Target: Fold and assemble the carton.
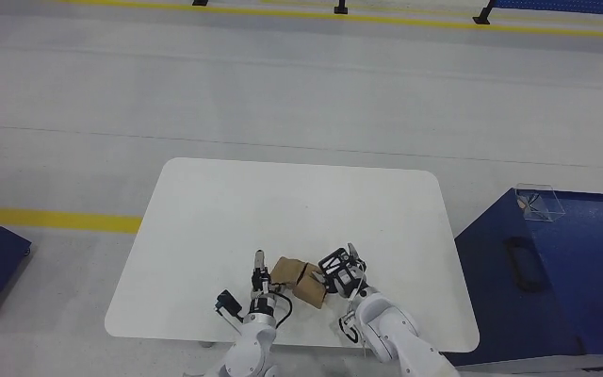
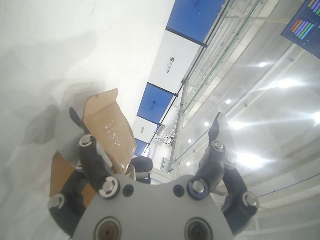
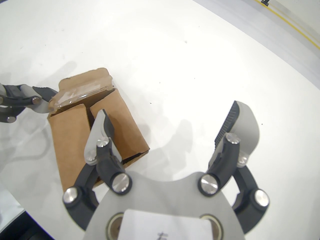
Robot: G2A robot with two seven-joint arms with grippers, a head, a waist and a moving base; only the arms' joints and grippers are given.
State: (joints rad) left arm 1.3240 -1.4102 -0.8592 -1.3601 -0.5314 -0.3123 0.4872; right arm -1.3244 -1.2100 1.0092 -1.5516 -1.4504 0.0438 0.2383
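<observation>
Right wrist view, nearest item: white label (image 3: 165,226) on the wrist plate, its print cut off at the frame edge and not legible.

Right claw (image 3: 170,108) (image 1: 339,254): spread wide, holding nothing. One finger (image 3: 106,123) lies over the carton's top face; the other stands over bare counter.

Carton (image 3: 67,136) (image 1: 297,278) (image 2: 110,121): brown board, lying flat close to the counter's near edge, between the two claws. Two top flaps meet at a seam. Clear tape (image 3: 82,93) covers the flap at its end.

Left claw (image 2: 145,113) (image 1: 257,256): spread wide, holding nothing. One finger (image 3: 42,96) rests against the carton's taped end; the other stands free.

Counter (image 1: 283,207) (image 3: 175,38): white, with rounded corners.

Farthest, left wrist view: blue and white wall panels (image 2: 170,64) carrying printed marks, and a screen (image 2: 305,23) of coloured bars with lettering too small to read.
</observation>
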